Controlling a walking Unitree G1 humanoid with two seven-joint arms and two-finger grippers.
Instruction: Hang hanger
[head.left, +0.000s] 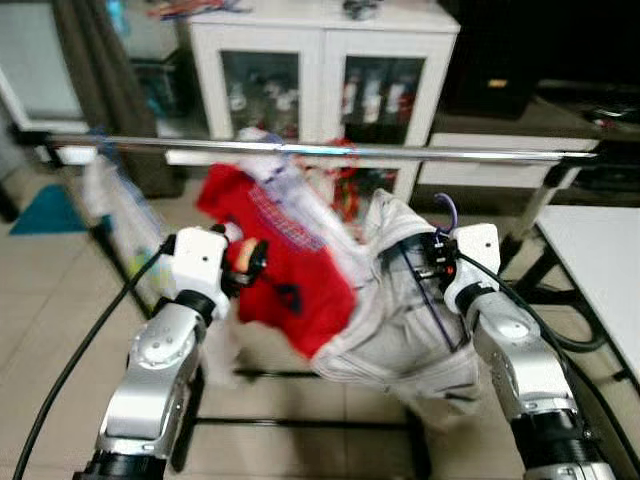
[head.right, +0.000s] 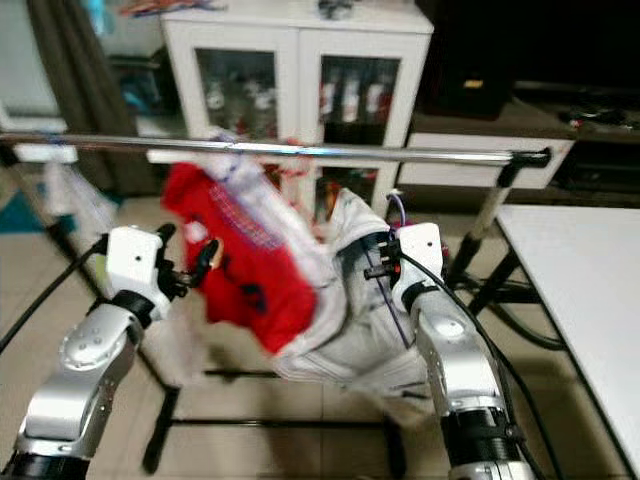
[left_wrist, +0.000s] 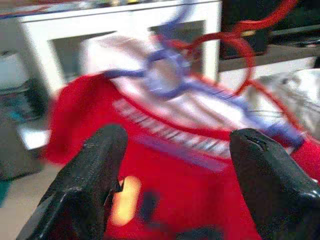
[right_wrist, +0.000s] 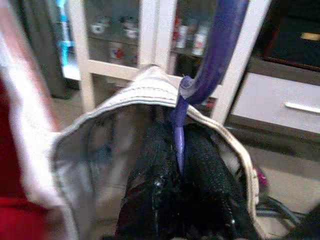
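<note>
Right wrist view was taken up by a slim purple plastic hanger (right_wrist: 210, 55), its stem pinched between the closed, ribbed black fingers (right_wrist: 150, 185) of the right gripper (head.left: 425, 262), with a pale grey, soft garment (head.left: 400, 330) draped over it and around the fingers. The hanger's hook was held just below a shiny metal rail (head.left: 330, 150) of a drying rack, not yet over it. A red shirt (head.left: 275, 260) with a striped white chest panel was seen hanging from the rail on a second purple hanger (left_wrist: 165, 75), beside a thin red hanger (left_wrist: 235, 45); both were blurred. The left gripper (left_wrist: 175, 165) was held close in front of the red shirt, its two smooth black fingers (left_wrist: 90, 180) spread wide apart and clasping nothing. The floor (head.left: 60, 290) was laid with beige tiles, and the rack's dark base bars were seen resting on it. Behind the rail a white cabinet (head.left: 320, 50) with glass doors was seen, bottles being visible inside. A white table (head.left: 600, 260) was placed at the right edge.
</note>
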